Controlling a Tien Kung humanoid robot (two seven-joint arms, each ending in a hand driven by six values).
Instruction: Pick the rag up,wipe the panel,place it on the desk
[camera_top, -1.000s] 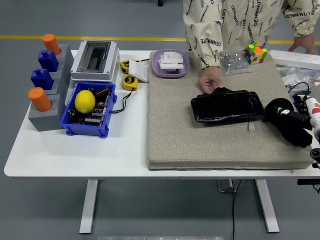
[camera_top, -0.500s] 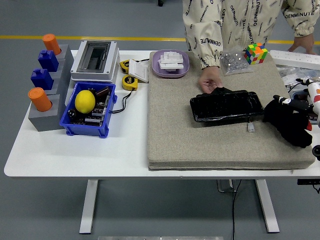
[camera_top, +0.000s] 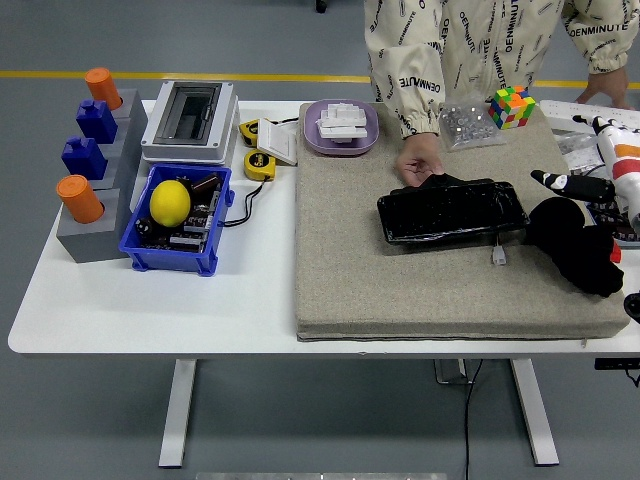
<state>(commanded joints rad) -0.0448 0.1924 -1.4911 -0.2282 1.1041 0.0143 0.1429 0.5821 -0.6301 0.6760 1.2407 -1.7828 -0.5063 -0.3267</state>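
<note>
My right hand (camera_top: 600, 175) hovers at the table's right edge with fingers spread, holding nothing, just above the black rag (camera_top: 577, 245) lying crumpled on the right side of the grey mat (camera_top: 400, 280). The glossy black panel (camera_top: 452, 211) lies beside the rag toward the mat's middle, and a person's hand (camera_top: 420, 163) rests at its far edge.

- The panel (camera_top: 452, 211), a glossy black rectangular slab, lies flat on the grey felt mat, its long side running left to right and slightly tilted, right of the mat's middle.
- The rag (camera_top: 578, 244), a dark black crumpled cloth, lies bunched on the mat just right of the panel, near the mat's right edge.
</note>
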